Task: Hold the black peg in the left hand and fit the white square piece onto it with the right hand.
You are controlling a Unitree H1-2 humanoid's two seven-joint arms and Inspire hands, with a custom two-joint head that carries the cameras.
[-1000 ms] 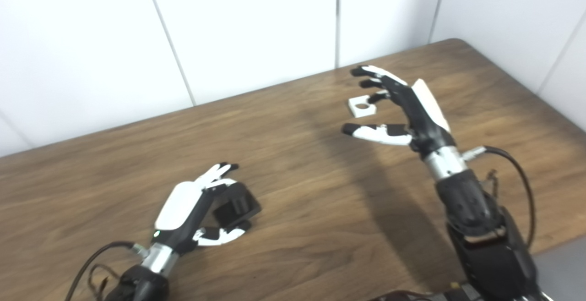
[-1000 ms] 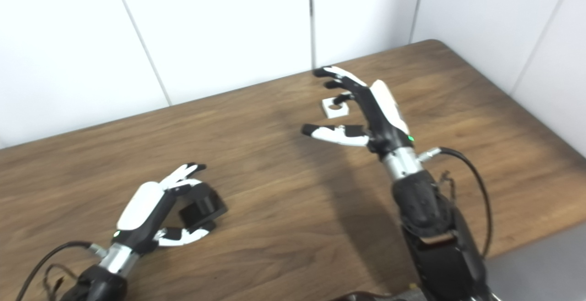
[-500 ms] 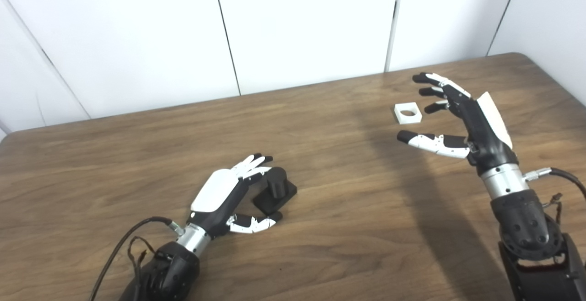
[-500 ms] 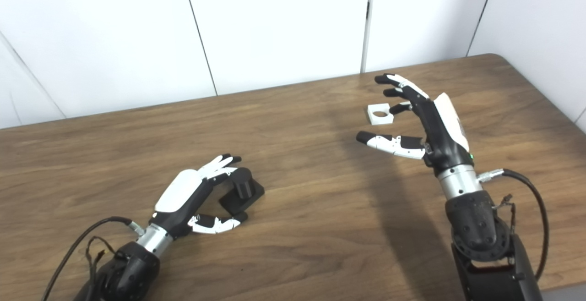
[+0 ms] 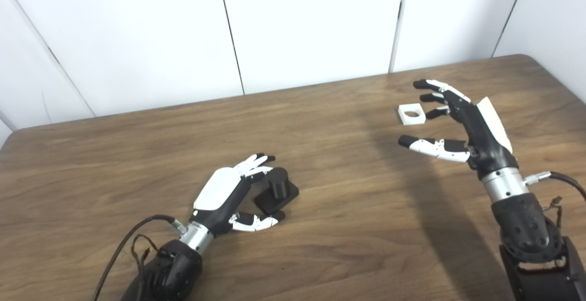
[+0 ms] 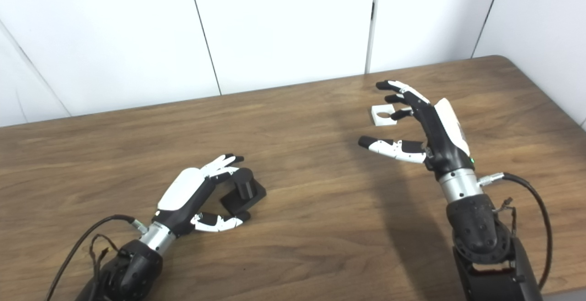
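Glossy white shell plates and matt black segments make up the left hand (image 5: pixel 229 195), seen in the lower left-centre of the frame; its fingers and thumb are spread and curved loosely about the black peg (image 5: pixel 276 191), with nothing clasped, and whether the fingertips touch the peg cannot be told. The peg is a short dark cylinder standing upright on a flat square base, dull in finish, resting on the table (image 5: pixel 137 154) just right of the hand. At the right of the frame the right hand (image 6: pixel 428 124) is shown raised above the tabletop with fingers splayed wide and the thumb stretched toward the left, nothing held. The white square piece (image 5: pixel 411 113), a small flat block with a round hole through its middle, lies flat in the upper right part of the frame, beside the fingertips; contact cannot be judged. The table is of brown wood grain with a smooth surface and a rounded far-right corner, bounded at the back by plain white wall panels (image 5: pixel 311 21). A broad bare stretch of tabletop is seen between the two hands, crossed by a soft shadow.
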